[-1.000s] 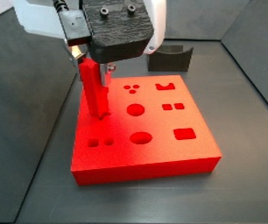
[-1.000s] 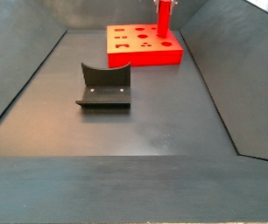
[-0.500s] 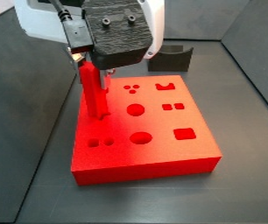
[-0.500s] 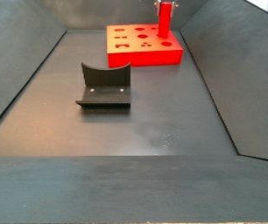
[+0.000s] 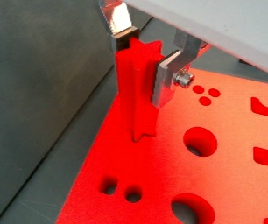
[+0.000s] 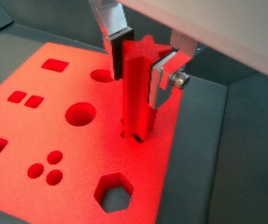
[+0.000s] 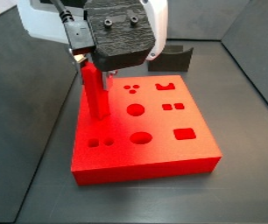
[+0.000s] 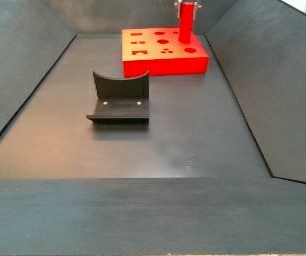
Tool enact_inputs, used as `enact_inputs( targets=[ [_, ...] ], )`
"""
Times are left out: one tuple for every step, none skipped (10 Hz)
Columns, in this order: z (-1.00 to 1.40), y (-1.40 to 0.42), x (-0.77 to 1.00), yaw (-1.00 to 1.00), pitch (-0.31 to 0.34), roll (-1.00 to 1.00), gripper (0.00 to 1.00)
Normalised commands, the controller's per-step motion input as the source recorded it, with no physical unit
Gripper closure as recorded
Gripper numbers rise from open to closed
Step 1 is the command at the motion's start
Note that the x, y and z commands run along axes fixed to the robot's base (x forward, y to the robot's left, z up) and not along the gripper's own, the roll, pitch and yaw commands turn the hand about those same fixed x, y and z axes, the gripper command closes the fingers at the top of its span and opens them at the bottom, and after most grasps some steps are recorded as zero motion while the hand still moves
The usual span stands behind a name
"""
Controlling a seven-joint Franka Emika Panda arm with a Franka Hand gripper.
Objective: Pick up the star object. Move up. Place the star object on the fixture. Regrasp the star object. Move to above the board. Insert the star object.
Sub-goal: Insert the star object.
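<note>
The hand [image 5: 146,54] sits directly above the red foam board with cut-out shape holes [image 7: 160,131], near that board's edge. Its flat silver fingers with dark pads [image 6: 164,72] are closed narrowly on the top of the tall red star-section peg [image 6: 137,87]. The peg stands upright, its lower end entering a hole in the board, as both wrist views show. In a side view the peg [image 7: 95,87] rises from the board beside a round hole. The dark L-shaped fixture [image 8: 118,97] stands on the dark bench [image 8: 169,150], well apart from the board [image 8: 163,50].
</note>
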Motion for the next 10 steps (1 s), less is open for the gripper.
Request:
enact_inputs(
  targets=[
    [-0.50, 0.00, 0.27, -0.14, 0.000, 0.02, 1.00],
    [-0.49, 0.00, 0.25, -0.14, 0.000, 0.03, 1.00],
    [-0.49, 0.00, 0.12, -0.13, 0.000, 0.02, 1.00],
    [-0.61, 0.00, 0.04, -0.14, -0.029, 0.02, 1.00],
    [-0.79, 0.00, 0.00, -0.12, -0.057, 0.08, 1.00],
    [-0.96, 0.00, 0.00, -0.08, -0.096, 0.12, 1.00],
    [-0.95, 0.00, 0.00, -0.07, -0.099, 0.10, 1.00],
    [0.00, 0.00, 0.07, 0.14, 0.043, 0.01, 1.00],
    [0.00, 0.00, 0.00, 0.00, 0.043, 0.00, 1.00],
    [-0.05, 0.03, 0.00, 0.00, 0.000, 0.10, 1.00]
  ],
)
